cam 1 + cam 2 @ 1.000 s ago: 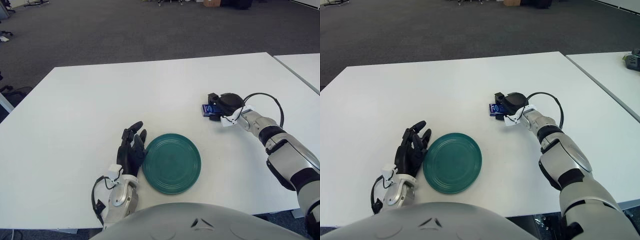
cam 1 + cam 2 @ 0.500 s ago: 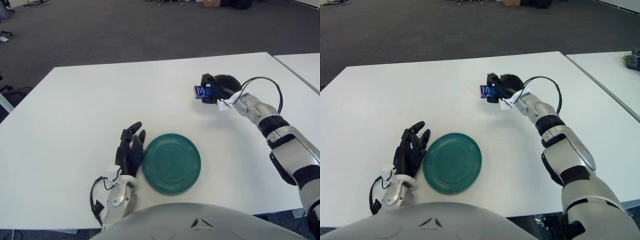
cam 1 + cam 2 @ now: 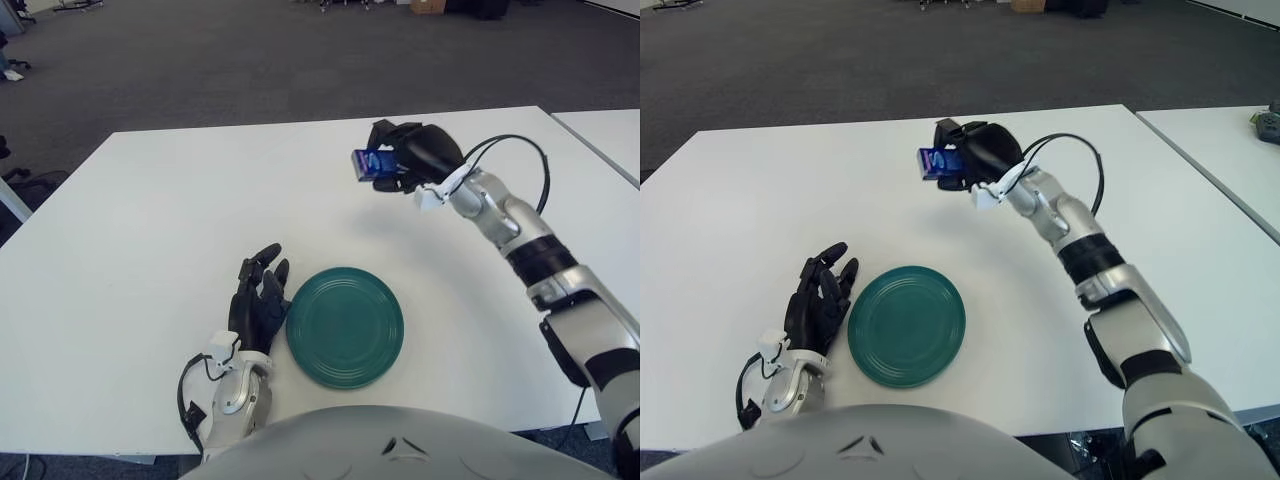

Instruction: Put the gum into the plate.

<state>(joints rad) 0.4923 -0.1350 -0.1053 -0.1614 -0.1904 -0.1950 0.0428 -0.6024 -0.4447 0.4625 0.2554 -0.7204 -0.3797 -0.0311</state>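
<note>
My right hand is raised above the white table, beyond the plate, with its fingers shut on a small blue gum pack. The pack sticks out to the left of the black fingers and shows as the gum pack in the right eye view. A round dark green plate lies flat near the table's front edge, with nothing on it. My left hand shows just left of the plate's rim, fingers spread and holding nothing.
A second white table stands to the right across a narrow gap, with a small dark object on it. Grey carpet stretches beyond the table's far edge. A black cable loops over my right wrist.
My right hand has lifted the gum pack off the table and carried it up and to the left. The left hand and the plate have stayed in place.
</note>
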